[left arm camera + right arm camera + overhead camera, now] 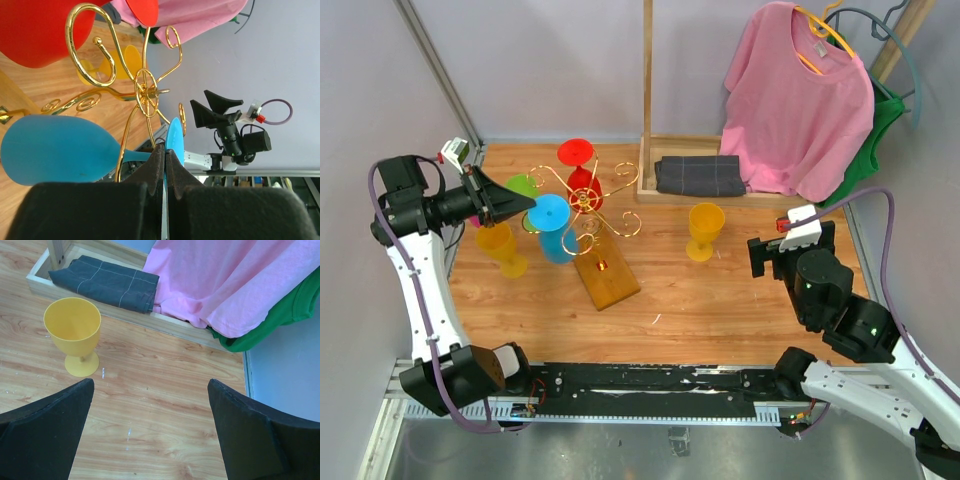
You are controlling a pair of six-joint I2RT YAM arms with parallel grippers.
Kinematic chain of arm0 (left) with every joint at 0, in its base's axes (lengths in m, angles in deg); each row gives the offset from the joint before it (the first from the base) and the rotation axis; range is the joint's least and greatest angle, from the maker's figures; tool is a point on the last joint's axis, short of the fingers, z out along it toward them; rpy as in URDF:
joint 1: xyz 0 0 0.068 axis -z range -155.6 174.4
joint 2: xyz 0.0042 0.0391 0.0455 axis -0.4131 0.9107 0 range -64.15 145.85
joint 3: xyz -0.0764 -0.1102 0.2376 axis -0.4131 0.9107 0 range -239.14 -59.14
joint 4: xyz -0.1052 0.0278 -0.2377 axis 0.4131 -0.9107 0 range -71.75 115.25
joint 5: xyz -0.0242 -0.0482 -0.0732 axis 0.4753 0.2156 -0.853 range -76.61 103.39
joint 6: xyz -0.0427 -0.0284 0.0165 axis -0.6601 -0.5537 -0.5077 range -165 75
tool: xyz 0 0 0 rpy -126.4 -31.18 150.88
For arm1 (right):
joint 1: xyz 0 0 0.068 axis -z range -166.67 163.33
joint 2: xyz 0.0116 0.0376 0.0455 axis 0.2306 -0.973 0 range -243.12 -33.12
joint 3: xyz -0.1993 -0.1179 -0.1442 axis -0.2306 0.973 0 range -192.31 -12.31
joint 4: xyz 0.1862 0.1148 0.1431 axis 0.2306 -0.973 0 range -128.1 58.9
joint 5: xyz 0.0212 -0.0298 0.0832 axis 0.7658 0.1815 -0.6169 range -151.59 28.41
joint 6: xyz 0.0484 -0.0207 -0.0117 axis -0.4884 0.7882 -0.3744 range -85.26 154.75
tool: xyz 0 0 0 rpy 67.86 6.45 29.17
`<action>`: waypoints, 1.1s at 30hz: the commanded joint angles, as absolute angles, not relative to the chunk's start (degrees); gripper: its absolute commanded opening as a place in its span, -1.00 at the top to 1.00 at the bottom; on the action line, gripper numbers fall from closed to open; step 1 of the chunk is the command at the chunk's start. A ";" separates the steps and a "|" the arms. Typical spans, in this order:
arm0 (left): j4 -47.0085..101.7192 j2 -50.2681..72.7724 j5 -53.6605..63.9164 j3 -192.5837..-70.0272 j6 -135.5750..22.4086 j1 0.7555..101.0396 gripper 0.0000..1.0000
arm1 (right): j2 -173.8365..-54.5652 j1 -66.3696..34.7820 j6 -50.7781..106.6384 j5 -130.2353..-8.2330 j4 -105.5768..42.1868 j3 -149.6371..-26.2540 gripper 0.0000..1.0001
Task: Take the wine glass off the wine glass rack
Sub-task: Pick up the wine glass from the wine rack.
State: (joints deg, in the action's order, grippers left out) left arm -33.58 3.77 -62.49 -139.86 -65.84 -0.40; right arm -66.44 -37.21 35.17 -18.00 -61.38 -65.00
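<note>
The gold wire wine glass rack [586,200] stands on its wooden base [608,278] at the table's middle left. A blue wine glass [552,225] hangs upside down in one of its arms, with a red [578,160] glass on another arm and a green [523,186] glass on the table. My left gripper [525,205] is shut on the rim of the blue glass's foot. In the left wrist view the fingers [165,148] pinch the foot [175,136], and its stem runs between gold wires [146,92] to the bowl [55,155]. My right gripper [150,385] is open and empty above the table.
A yellow glass [705,230] stands right of the rack and shows in the right wrist view [72,330]. Another yellow glass [500,248] is below my left gripper. A wooden tray with a folded dark cloth [698,175] and hanging pink [800,100] and green shirts are at the back right.
</note>
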 commanded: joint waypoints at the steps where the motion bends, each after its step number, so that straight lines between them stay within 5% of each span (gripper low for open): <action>1: -35.66 1.90 -66.80 -139.32 -69.07 0.05 0.99 | -65.84 -38.01 35.48 -16.34 -60.99 -64.64 -0.97; 33: -35.80 -8.84 -63.69 -133.98 -70.63 -0.37 0.99 | -62.85 -38.01 35.57 -16.80 -65.06 -65.96 -0.97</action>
State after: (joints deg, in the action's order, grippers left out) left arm -33.38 -6.88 -63.01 -134.51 -66.06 -0.22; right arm -63.93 -37.21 35.19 -17.58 -63.46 -64.91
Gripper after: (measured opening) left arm 0.015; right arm 0.984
